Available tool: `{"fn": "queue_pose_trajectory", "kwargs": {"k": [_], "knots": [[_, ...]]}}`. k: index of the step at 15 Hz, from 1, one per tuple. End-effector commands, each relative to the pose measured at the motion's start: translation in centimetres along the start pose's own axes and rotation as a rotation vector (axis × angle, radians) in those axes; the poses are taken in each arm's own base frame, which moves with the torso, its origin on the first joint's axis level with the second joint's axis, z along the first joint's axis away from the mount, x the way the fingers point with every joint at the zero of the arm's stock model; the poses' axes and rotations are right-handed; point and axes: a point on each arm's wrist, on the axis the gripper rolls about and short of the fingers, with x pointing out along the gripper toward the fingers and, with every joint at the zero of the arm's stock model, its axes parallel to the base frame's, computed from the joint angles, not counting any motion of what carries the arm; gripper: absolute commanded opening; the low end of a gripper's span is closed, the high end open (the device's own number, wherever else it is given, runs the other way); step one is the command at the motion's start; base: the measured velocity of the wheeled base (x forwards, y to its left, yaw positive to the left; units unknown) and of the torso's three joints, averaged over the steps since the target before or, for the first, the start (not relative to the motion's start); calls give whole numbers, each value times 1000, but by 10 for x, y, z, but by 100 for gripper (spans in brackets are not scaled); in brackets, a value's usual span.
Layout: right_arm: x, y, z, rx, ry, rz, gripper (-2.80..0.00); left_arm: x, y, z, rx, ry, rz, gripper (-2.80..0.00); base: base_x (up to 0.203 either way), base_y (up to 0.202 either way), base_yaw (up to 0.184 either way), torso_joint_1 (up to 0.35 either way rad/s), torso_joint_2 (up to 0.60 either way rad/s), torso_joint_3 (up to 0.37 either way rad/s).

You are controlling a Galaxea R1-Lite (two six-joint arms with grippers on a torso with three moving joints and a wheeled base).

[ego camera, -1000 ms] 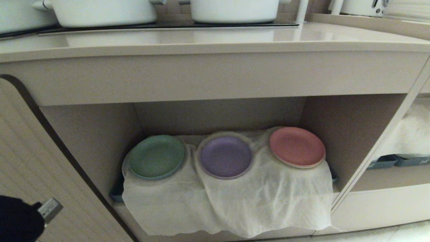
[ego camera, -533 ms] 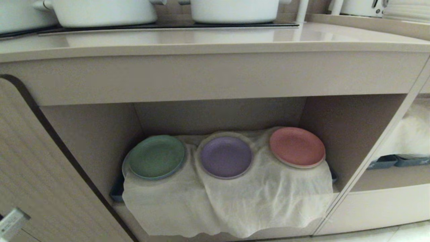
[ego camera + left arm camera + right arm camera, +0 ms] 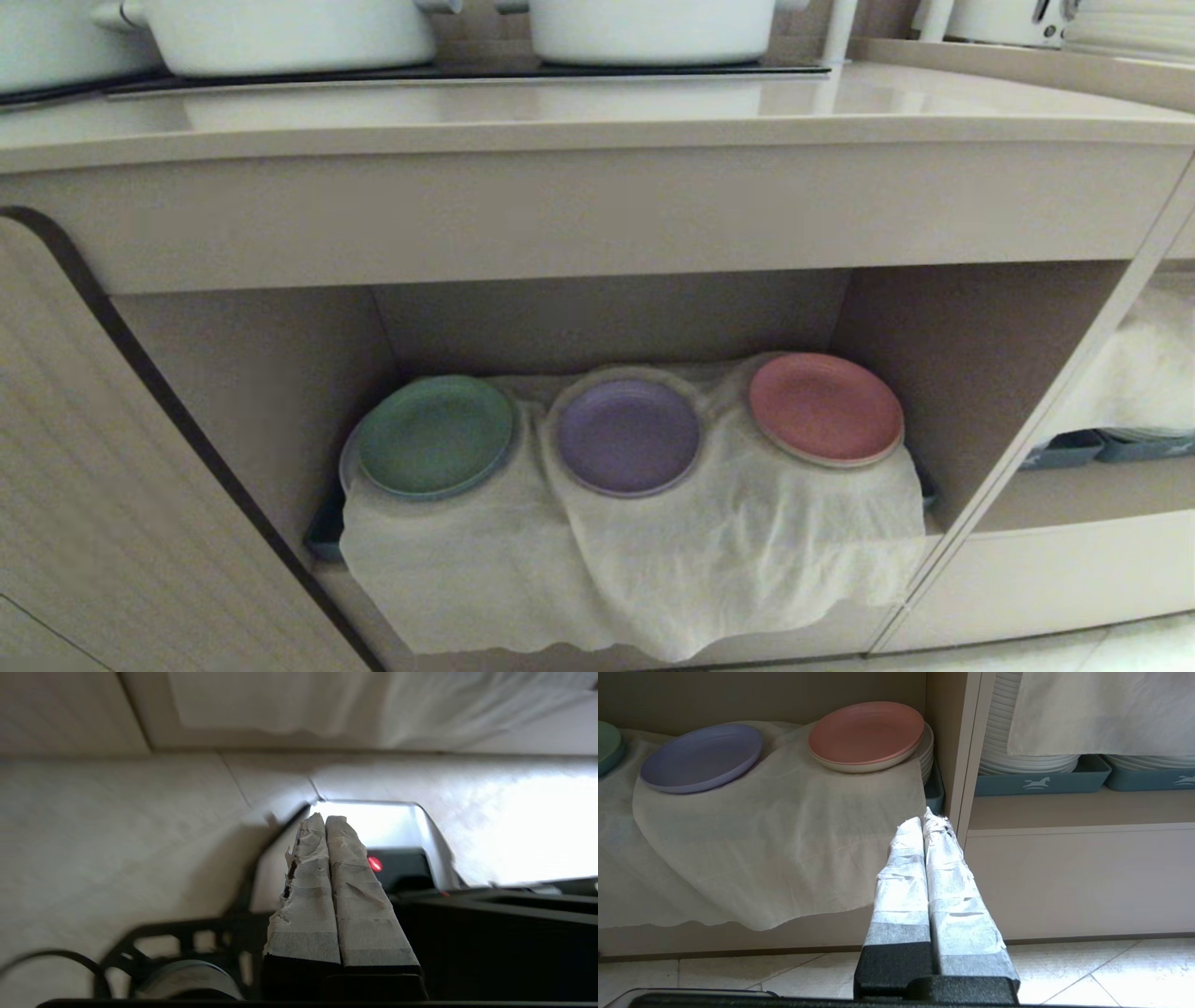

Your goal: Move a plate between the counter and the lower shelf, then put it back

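Note:
The lavender plate [image 3: 627, 435] lies in the middle of the lower shelf [image 3: 971, 373] on a white cloth [image 3: 653, 560], between a green plate [image 3: 435, 433] and a pink plate [image 3: 825, 407]. The right wrist view also shows the plate [image 3: 701, 757]. The counter [image 3: 597, 112] runs above the shelf. Neither gripper shows in the head view. My left gripper [image 3: 325, 817] is shut on nothing, low over the floor tiles and my own base. Down in front of the cabinet, my right gripper [image 3: 924, 816] is shut and empty too, off to the right of the plate.
Three white pots [image 3: 280, 33] stand on the black hob at the back of the counter. A closed cabinet door [image 3: 112, 485] stands at the left. The compartment to the right holds blue trays [image 3: 1036, 781] with stacked white plates under another cloth.
The left gripper, seen at the lower left corner of the head view a second ago, has moved out of that view. The plates and cloth have not moved.

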Motion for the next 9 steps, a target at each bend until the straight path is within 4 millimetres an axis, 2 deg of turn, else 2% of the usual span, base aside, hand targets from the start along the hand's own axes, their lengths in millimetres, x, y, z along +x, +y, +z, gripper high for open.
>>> {"fn": "queue_pose_trajectory", "kwargs": {"k": [1,5,9], "knots": [[0,0,0,0,2,0,-280,-8,6,-2,49,-69,8,-280,0,0,0,0,0,0],[0,0,0,0,2,1,-280,-20,10,-17,190,-263,-33,-280,0,0,0,0,0,0],[0,0,0,0,2,0,-280,-17,13,-34,279,-438,42,-280,0,0,0,0,0,0]]}}
